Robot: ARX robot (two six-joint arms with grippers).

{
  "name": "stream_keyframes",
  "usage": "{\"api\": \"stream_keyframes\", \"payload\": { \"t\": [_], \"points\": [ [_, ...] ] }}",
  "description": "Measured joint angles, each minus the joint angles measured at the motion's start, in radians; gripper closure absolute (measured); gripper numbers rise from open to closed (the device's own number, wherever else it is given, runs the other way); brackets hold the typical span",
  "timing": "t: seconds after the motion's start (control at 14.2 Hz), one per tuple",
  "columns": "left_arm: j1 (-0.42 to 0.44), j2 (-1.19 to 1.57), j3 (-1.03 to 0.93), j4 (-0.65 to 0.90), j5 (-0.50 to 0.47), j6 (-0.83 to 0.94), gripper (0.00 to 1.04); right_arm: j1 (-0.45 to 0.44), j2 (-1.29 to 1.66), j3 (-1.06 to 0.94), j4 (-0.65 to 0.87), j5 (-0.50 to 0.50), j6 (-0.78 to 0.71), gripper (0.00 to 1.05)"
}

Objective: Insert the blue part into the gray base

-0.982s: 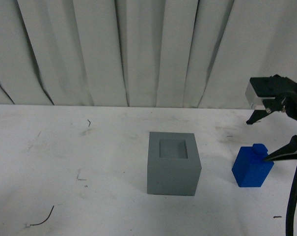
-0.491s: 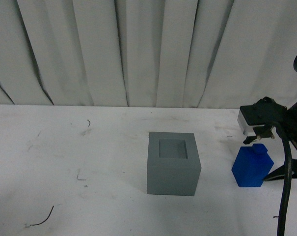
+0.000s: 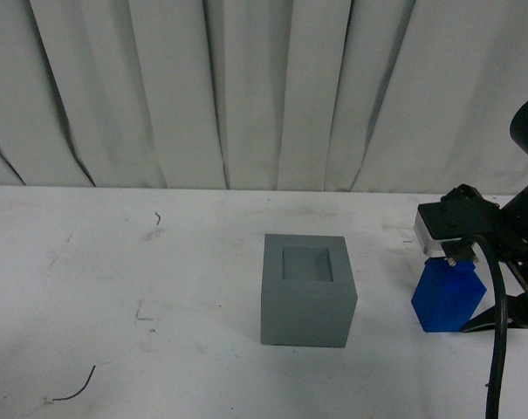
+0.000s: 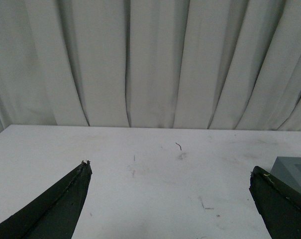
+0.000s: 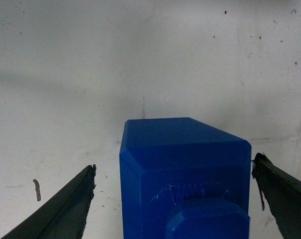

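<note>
Location type: laboratory robot test station. Evidence: a scuffed, marked white table (image 3: 89, 288), closed off on the far side by a pleated white curtain (image 3: 246, 87); a black cable (image 3: 499, 367) hangs at right.

A pale grey-white curtain (image 3: 246, 87) hangs across the whole far side of the scene, falling in broad vertical folds with darker shadows in the creases. Its lower edge meets the far edge of a white matte surface (image 3: 115, 262) that fills the near half of the front view. The surface is lightly scuffed and speckled. A small dark curled mark (image 3: 158, 218) lies toward the far left, a faint angled scratch (image 3: 141, 312) sits nearer, and a thin dark strand (image 3: 76, 388) curves at the near left. The light is even and soft, casting only weak shadows.
</note>
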Motion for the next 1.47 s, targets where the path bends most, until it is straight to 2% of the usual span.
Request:
{"api": "stream_keyframes", "payload": {
  "t": [0.07,0.21,0.42,0.49,1.12,1.47],
  "points": [
    [0.0,0.0,0.0,0.0,0.0,0.0,0.07,0.0,0.0,0.0,0.002,-0.004,-0.002,0.15],
    [0.0,0.0,0.0,0.0,0.0,0.0,0.07,0.0,0.0,0.0,0.002,-0.006,-0.003,0.22],
    [0.0,0.0,0.0,0.0,0.0,0.0,0.07,-0.002,0.0,-0.003,0.021,-0.014,-0.019,0.51],
    [0.0,0.0,0.0,0.0,0.0,0.0,0.07,0.0,0.0,-0.003,0.023,-0.018,-0.021,0.56],
    [0.0,0.0,0.0,0.0,0.0,0.0,0.07,-0.003,-0.021,-0.018,-0.033,-0.029,-0.026,0.57],
    [0.0,0.0,0.0,0.0,0.0,0.0,0.07,0.005,-0.212,0.129,-0.323,-0.115,-0.084,0.58]
  ]
}}
